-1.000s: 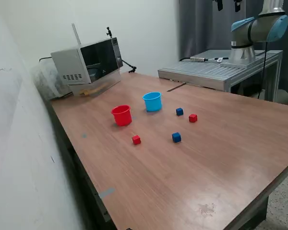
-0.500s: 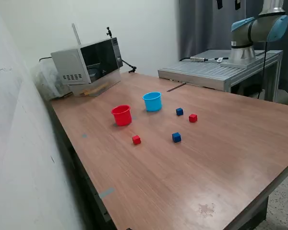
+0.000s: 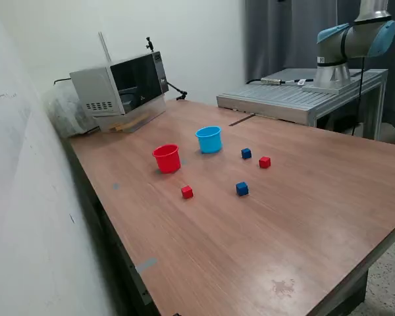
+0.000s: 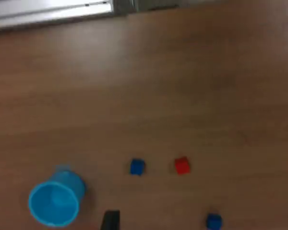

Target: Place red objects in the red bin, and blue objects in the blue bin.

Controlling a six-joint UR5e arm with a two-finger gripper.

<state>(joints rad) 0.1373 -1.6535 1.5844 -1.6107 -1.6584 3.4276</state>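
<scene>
All four cubes are sitting loose on the desk [image 3: 303, 217], none of them in a cup yet; the red cup [image 3: 166, 158] and the light blue cup [image 3: 209, 139] are standing upright near each other, apart, the blue one further toward the microwave [image 3: 122, 84] end. One red cube [image 3: 187, 191] is lying in front of the red cup, toward the exterior view's lower edge; the second red cube [image 3: 264, 162] is resting just beside a dark blue cube [image 3: 246, 153], to the exterior view's right of the blue cup; the other dark blue cube [image 3: 241, 189] is sitting alone, nearer the camera.

The arm [image 3: 355, 39] is rising from its base beyond the desk, and its working end is running out of the exterior picture; the wrist camera is looking down from high up on the blue cup, a blue cube and a red cube side by side, and another blue cube at the frame's edge. Only dark slivers are showing at that view's border, so I cannot tell whether the jaws are released or clenched; nothing appears to be held.

The cubes are looking small, rigid and probably light, with flat faces; taking one across two opposite side faces, squarely and low, is likely safest, since a skewed pinch could flick it away; the neighbouring red and blue pair is leaving little room for the jaws between them.
</scene>
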